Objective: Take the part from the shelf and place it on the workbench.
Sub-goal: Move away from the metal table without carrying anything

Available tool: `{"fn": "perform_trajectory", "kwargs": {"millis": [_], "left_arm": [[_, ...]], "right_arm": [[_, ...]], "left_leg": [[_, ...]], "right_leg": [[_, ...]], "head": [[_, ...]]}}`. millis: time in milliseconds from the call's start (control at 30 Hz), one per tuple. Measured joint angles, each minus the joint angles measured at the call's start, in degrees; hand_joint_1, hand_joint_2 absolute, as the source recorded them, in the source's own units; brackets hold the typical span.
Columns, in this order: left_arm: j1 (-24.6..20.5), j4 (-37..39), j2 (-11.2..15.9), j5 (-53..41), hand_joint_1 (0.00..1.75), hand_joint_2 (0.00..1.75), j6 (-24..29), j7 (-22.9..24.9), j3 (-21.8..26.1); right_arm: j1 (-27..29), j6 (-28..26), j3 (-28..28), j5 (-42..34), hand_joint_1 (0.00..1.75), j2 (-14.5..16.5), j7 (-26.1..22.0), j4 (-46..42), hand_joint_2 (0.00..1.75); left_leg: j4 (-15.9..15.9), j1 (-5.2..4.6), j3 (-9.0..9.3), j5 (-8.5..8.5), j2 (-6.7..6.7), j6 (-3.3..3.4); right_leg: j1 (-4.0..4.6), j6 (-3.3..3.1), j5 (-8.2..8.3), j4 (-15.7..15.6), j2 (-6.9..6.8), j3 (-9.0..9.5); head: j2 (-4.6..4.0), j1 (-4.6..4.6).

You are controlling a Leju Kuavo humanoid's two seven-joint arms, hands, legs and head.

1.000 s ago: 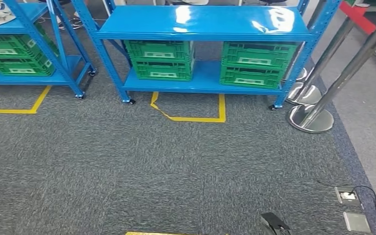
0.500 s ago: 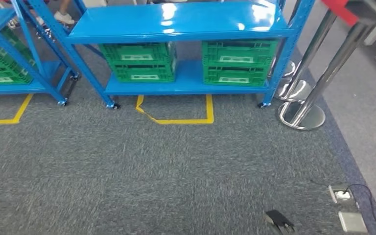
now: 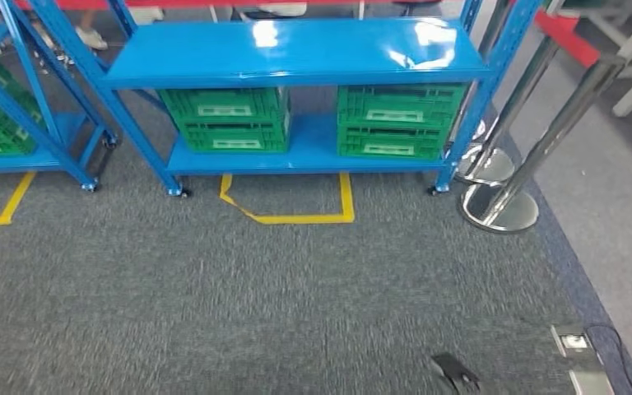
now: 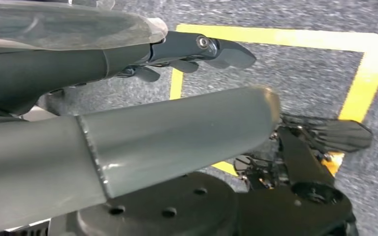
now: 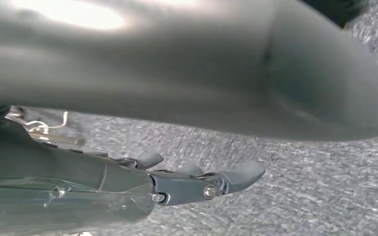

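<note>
A blue shelf [image 3: 296, 53] stands on grey carpet [image 3: 255, 296] ahead of the robot. Under its bare, glossy top board sit two stacks of two green crates [image 3: 226, 119], side by side on the lower board. A yellow tape outline [image 3: 296, 206] lies on the carpet just in front of the shelf, and chrome barrier posts [image 3: 502, 197] stand just beside its right end.

The risk, I judge, is the approach: walking in off-line could bump a shelf leg or those posts.

The part itself is not something I can pick out; it may sit inside a crate, but that is hidden.

The left hand [image 4: 197, 51] hangs over the carpet, fingers straight and apart, holding nothing. The right hand [image 5: 202, 182] hangs likewise, released and empty.
</note>
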Motion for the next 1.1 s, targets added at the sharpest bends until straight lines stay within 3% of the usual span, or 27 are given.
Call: {"fn": "perform_trajectory", "kwargs": {"millis": [33,67,133,200,233,333,400,467,500,533,567,633,700,767,833,900,967,1000,1033,1067,1100], "left_arm": [[0.07,0.00,-0.09,0.01,0.00,0.00,0.01,0.01,0.00],[0.14,0.00,-0.19,0.01,0.00,0.00,0.02,0.01,0.00],[0.21,0.01,-0.33,0.02,0.00,0.00,0.03,0.01,0.00],[0.05,0.02,-0.34,0.02,0.00,0.00,0.04,0.01,-0.01],[-0.06,0.02,-0.35,0.01,0.00,0.00,0.04,0.01,-0.01],[-0.26,0.02,-0.43,-0.03,0.00,0.00,0.04,-0.01,-0.02],[-0.36,0.02,-0.51,-0.07,0.00,0.00,0.04,-0.02,-0.02],[-0.37,0.02,-0.61,-0.11,0.00,0.00,0.05,-0.03,-0.02],[-0.29,0.02,-0.65,-0.11,0.00,0.00,0.06,-0.03,-0.02],[-0.20,0.02,-0.67,-0.11,0.00,0.00,0.08,-0.03,-0.03],[-0.13,0.02,-0.66,-0.11,0.00,0.00,0.10,-0.04,-0.03],[-0.05,0.02,-0.63,-0.11,0.00,0.00,0.14,-0.07,-0.04],[-0.15,0.02,-0.63,-0.11,0.00,0.00,0.15,-0.10,-0.04],[-0.14,0.02,-0.67,-0.11,0.00,0.00,0.21,-0.13,-0.05],[0.10,0.02,-0.73,-0.11,0.00,0.00,0.30,-0.19,-0.07],[0.19,0.02,-0.74,-0.11,0.00,0.00,0.33,-0.32,-0.07],[0.13,0.02,-0.71,-0.10,0.00,0.00,0.37,-0.42,-0.07],[0.13,0.02,-0.71,-0.09,0.00,0.00,0.38,-0.45,-0.07],[0.18,0.02,-0.72,-0.08,0.00,0.00,0.40,-0.47,-0.07],[0.24,0.02,-0.75,-0.08,0.00,0.00,0.42,-0.49,-0.07],[0.30,0.02,-0.79,-0.07,0.00,0.00,0.44,-0.51,-0.08]], "right_arm": [[0.11,-0.01,0.00,-0.03,0.00,-0.03,0.02,0.01,0.00],[0.23,-0.02,0.00,-0.04,0.00,-0.08,0.04,0.02,0.00],[0.45,-0.02,0.00,-0.07,0.00,-0.22,0.05,0.05,0.00],[0.39,-0.01,0.00,-0.16,0.00,-0.28,-0.02,0.06,0.00],[0.31,-0.02,0.00,-0.25,0.00,-0.28,-0.05,0.04,0.00],[0.20,-0.03,0.00,-0.51,0.00,-0.28,-0.14,0.01,0.00],[0.15,-0.03,0.00,-0.65,0.00,-0.28,-0.26,0.02,0.00],[0.12,-0.04,0.00,-0.72,0.00,-0.29,-0.35,0.02,0.00],[0.16,-0.06,0.00,-0.73,0.00,-0.30,-0.36,0.02,0.00],[0.21,-0.07,0.00,-0.74,0.00,-0.30,-0.36,0.03,0.00],[0.24,-0.09,0.00,-0.78,0.00,-0.30,-0.39,0.03,0.00],[0.23,-0.10,0.00,-0.91,0.00,-0.30,-0.51,0.03,0.00],[0.15,-0.10,0.00,-1.13,0.00,-0.30,-0.68,0.03,0.00],[0.14,-0.09,0.01,-1.28,0.00,-0.30,-0.86,0.02,0.00],[0.18,-0.06,0.02,-1.32,0.00,-0.30,-0.99,0.02,0.00],[0.15,-0.02,0.02,-1.32,0.00,-0.35,-1.02,0.02,0.00],[0.16,-0.02,0.02,-1.32,0.00,-0.40,-1.02,0.02,0.00],[0.25,-0.02,0.02,-1.32,0.00,-0.41,-0.98,0.02,0.00],[0.38,-0.02,0.02,-1.32,0.00,-0.42,-0.93,0.03,0.00],[0.49,-0.01,0.02,-1.33,0.00,-0.44,-0.90,0.04,0.00],[0.58,-0.02,0.02,-1.34,0.00,-0.48,-0.86,0.05,0.00]], "left_leg": [[0.00,0.09,0.91,-0.67,0.00,-0.10],[0.01,0.22,1.91,-1.38,0.00,-0.26],[0.11,0.47,3.92,-2.86,0.06,-0.79],[0.25,0.57,5.02,-4.08,0.21,-1.50],[0.59,0.58,5.27,-4.34,0.27,-1.83],[4.65,0.75,4.07,-4.13,0.26,-2.66],[11.40,0.98,-0.21,-5.72,0.10,-3.21],[18.24,1.30,-5.83,-8.92,0.01,-3.73],[19.79,1.49,-7.85,-9.65,0.01,-3.90],[19.44,1.66,-8.90,-9.03,0.02,-4.01],[17.18,1.78,-8.95,-7.07,0.02,-4.04],[9.53,1.85,-7.18,-1.78,0.06,-3.85],[5.19,1.68,-5.91,-1.63,0.18,-3.31],[4.47,1.63,-5.28,-3.42,0.07,-2.41],[3.64,1.77,-3.87,-1.82,0.09,-1.51],[3.42,1.74,-2.46,-1.20,0.32,-0.91],[3.43,1.53,-1.38,-2.14,0.33,-0.59],[3.43,1.42,-0.76,-2.70,0.28,-0.53],[3.43,1.31,0.00,-3.32,0.21,-0.52],[3.43,1.23,0.86,-3.98,0.14,-0.56],[3.41,1.17,1.69,-4.65,0.12,-0.63]], "right_leg": [[-0.08,0.26,-0.23,0.03,-0.04,-1.03],[-0.18,0.49,0.98,-1.89,-0.12,-1.23],[-0.30,0.64,6.84,-8.63,-0.55,-0.44],[-0.07,-0.22,10.42,-12.70,-1.01,0.43],[0.12,-0.94,10.59,-13.02,-1.08,0.56],[0.14,-2.54,10.31,-13.69,-0.56,2.42],[0.01,-3.14,9.87,-14.17,-0.43,3.42],[-0.05,-3.37,9.28,-14.30,-0.21,3.88],[-0.09,-3.34,8.90,-14.32,-0.05,4.21],[-0.16,-3.23,8.49,-14.32,0.12,4.68],[-0.26,-3.06,8.04,-14.33,0.27,5.23],[-0.41,-2.56,7.05,-14.35,0.45,6.16],[-0.35,-1.81,6.02,-14.68,0.51,6.64],[-0.18,-0.95,5.91,-14.70,0.45,7.77],[-0.20,-0.37,5.46,-13.36,0.14,8.48],[-0.24,-0.13,3.35,-7.91,-0.15,5.74],[-0.15,0.01,0.30,-0.61,-0.23,0.86],[-0.11,0.07,-0.95,1.18,-0.23,-1.03],[-0.10,0.05,-1.29,1.02,-0.24,-2.08],[-0.07,-0.02,-0.28,-0.95,-0.24,-2.38],[0.00,-0.24,2.28,-4.11,-0.26,-2.27]], "head": [[0.01,0.14],[0.01,0.38],[0.01,0.78],[0.01,1.00],[0.01,0.87],[0.00,0.47],[0.00,0.00],[0.01,-0.51],[0.01,-0.60],[0.01,-0.67],[0.01,-0.75],[0.01,-1.00],[0.01,-1.39],[0.01,-1.45],[0.00,-1.04],[0.00,-0.46],[0.01,0.16],[0.01,0.38],[0.01,0.65],[0.01,0.88],[0.01,1.18]]}}
